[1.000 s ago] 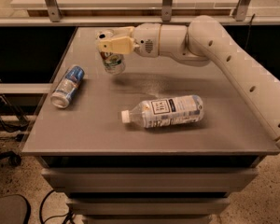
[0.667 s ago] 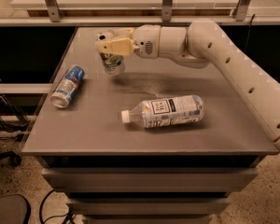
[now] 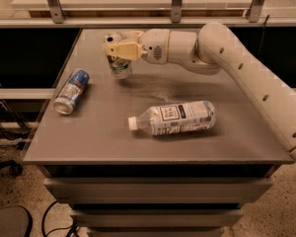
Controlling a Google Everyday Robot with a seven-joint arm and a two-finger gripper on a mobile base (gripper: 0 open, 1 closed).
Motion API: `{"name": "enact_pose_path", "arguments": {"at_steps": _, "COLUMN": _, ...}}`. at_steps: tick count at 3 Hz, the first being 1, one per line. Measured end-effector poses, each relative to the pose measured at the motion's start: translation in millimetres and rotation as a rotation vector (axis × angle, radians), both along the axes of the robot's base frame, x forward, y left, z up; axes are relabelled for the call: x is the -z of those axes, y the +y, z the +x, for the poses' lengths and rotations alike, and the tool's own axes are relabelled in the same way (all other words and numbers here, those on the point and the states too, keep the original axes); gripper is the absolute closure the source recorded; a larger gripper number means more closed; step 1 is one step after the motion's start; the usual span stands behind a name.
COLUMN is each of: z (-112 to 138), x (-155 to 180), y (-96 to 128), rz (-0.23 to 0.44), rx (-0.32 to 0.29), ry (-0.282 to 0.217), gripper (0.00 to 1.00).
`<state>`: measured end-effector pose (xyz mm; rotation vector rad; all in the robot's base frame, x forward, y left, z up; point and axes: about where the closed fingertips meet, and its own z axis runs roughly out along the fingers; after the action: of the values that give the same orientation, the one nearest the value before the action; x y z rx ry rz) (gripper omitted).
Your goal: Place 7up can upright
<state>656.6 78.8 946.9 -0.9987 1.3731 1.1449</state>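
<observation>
"While the 7up can [image 3: 120, 68] stands upright under the tool [image 3: 117, 46], toward the far left corner of the desk [image 3: 227, 142], what worries you?"

"The release. The tool has its two fingers opening around the 7up can's upper part, one on the near side and one behind, so they sit high. I cannot tell whether the base touched the desk or hung just above it. If it hung, opening the fingers drops it, and a dented can may land on an edge and tip."

"And if it is down?"

"Then the danger is the pull-away. A finger that drags on the rim as it parts, or a tool that lifts before it is fully open, would take the 7up can over with it. It looks light, I judge, and needs little to topple."

"Would it hit anything?"

"Not likely. The blue can [image 3: 72, 91] lies on its side well apart to the left, and the bottle [image 3: 175, 117] lies on its side well apart toward the front. A rolling can could go off the far or left edge, though."

"How is the arm [image 3: 246, 78] set?"

"It comes in from the front right, climbs over the desk and bends, so its last stretch lies nearly level. The tool points left and reaches the 7up can from the side."
</observation>
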Motion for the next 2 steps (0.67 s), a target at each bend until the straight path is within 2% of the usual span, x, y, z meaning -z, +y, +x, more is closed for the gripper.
{"name": "enact_pose_path", "arguments": {"at_steps": 1, "z": -0.6, "x": 1.1, "y": 0.0, "rz": 0.006, "rx": -0.002, "ry": -0.001, "gripper": 0.00}}
{"name": "enact_pose_path", "arguments": {"at_steps": 2, "z": -0.5, "x": 1.1, "y": -0.1, "rz": 0.007, "rx": -0.003, "ry": -0.002, "gripper": 0.00}}
